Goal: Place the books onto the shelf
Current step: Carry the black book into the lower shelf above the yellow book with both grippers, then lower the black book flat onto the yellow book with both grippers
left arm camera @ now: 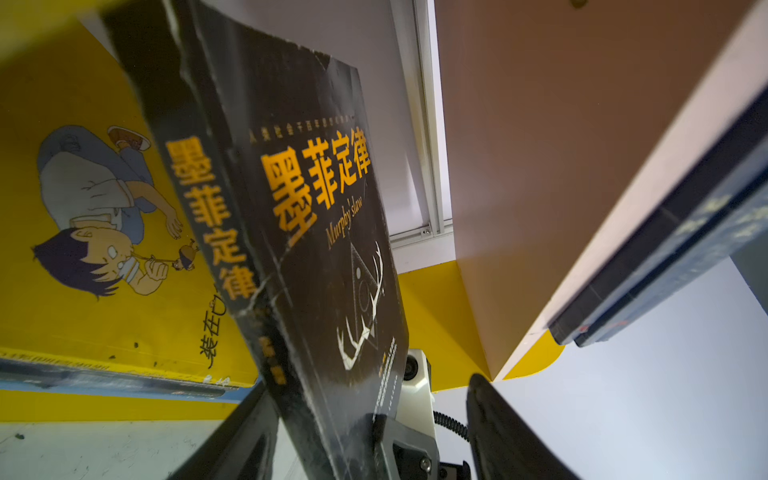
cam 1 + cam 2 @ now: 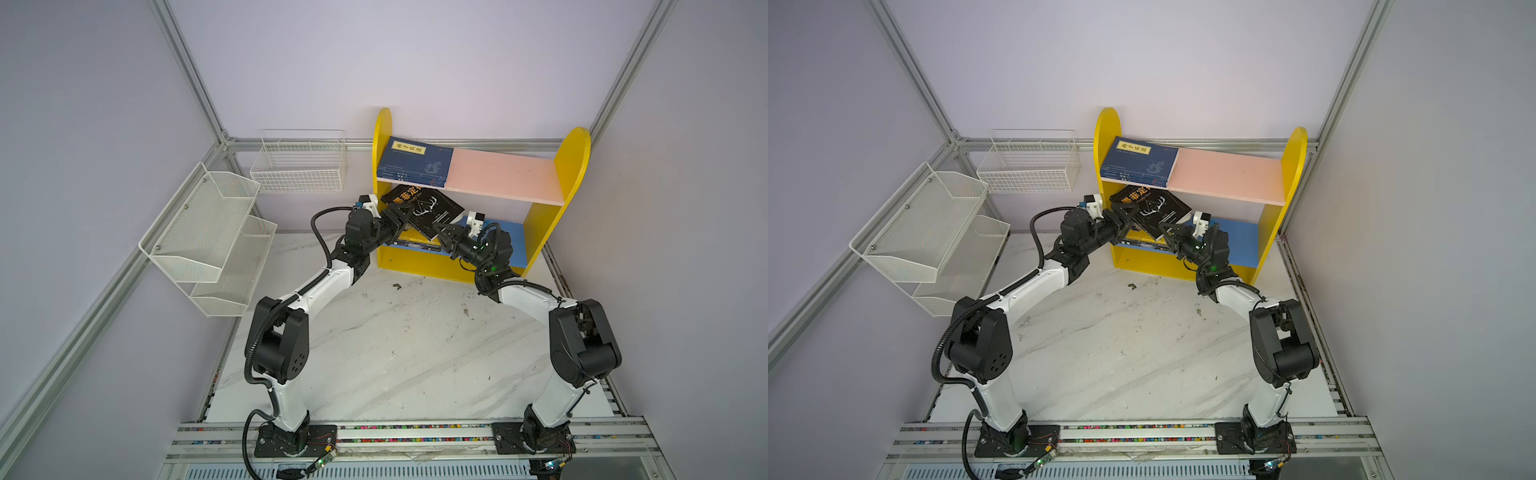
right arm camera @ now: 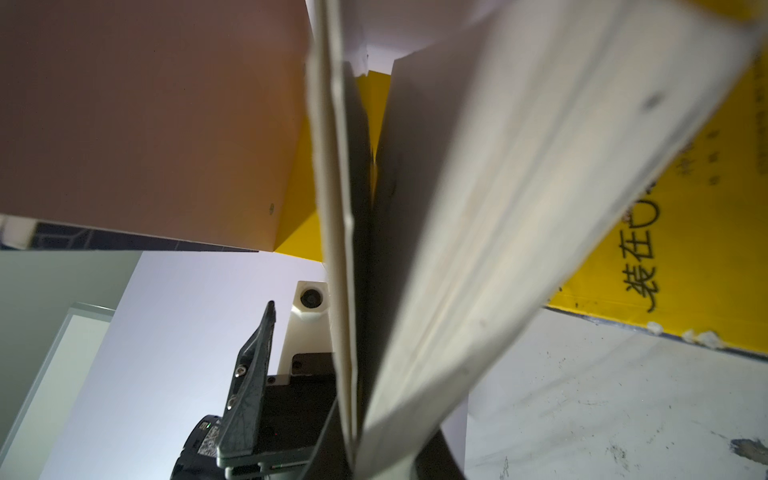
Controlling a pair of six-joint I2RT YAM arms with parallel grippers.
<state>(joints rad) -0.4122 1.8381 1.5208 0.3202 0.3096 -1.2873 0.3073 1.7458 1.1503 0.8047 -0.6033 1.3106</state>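
Note:
A black book with an orange Chinese title stands tilted in the lower opening of the yellow shelf. My right gripper is shut on its lower right corner, and its pale page edges fill the right wrist view. My left gripper straddles the book's left corner, open, with a gap beside one finger. Navy books lie stacked on the pink upper board. A yellow-covered book lies flat on the blue lower board.
A white mesh tiered rack hangs on the left wall, with a white wire basket beside it at the back. The marble tabletop stretches in front of the shelf. Metal frame posts run along the walls.

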